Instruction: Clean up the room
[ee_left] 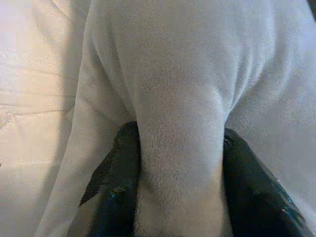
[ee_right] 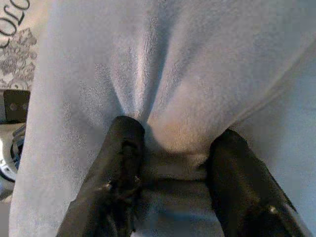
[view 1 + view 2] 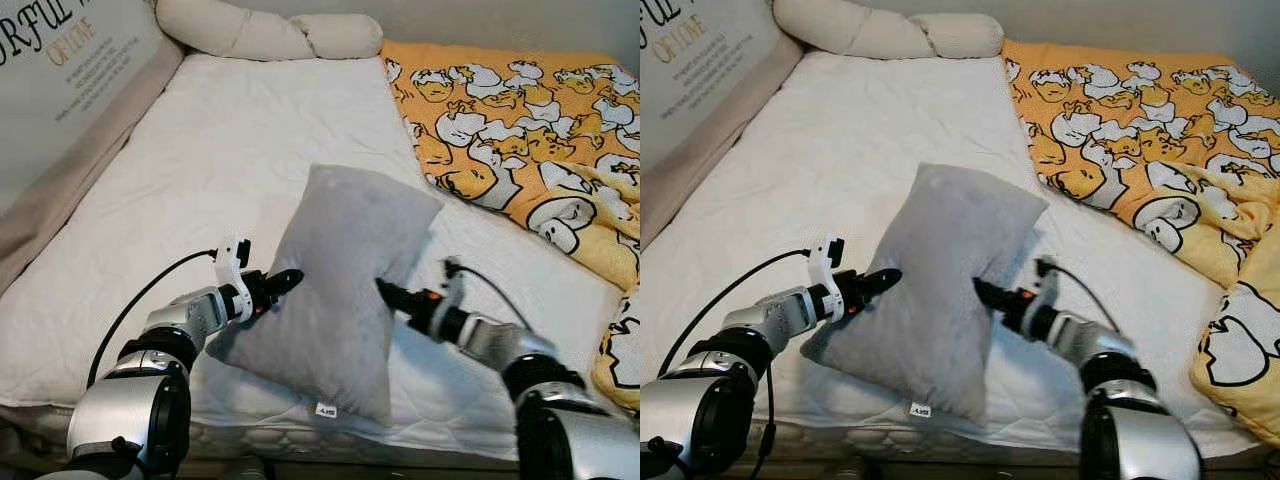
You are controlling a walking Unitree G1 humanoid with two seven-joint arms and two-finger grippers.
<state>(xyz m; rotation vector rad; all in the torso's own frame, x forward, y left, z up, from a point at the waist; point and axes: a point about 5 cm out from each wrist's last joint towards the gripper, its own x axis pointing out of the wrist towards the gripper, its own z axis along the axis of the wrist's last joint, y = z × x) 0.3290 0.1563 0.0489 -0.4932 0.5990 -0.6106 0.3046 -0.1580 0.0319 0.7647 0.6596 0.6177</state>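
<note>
pinching a grey pillow [image 3: 340,285] over the bed [image 3: 200,180], left gripper [image 3: 285,281] and right gripper [image 3: 388,293] each clamp its opposite edges.

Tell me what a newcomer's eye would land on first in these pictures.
First, the grey pillow near the foot of the white mattress, pinched from both sides: the left gripper on its left edge, the right gripper on its right, each with fabric bunched between its fingers. Next, the orange duck-print blanket heaped along the bed's right side, then the cream bolster at the head.
</note>
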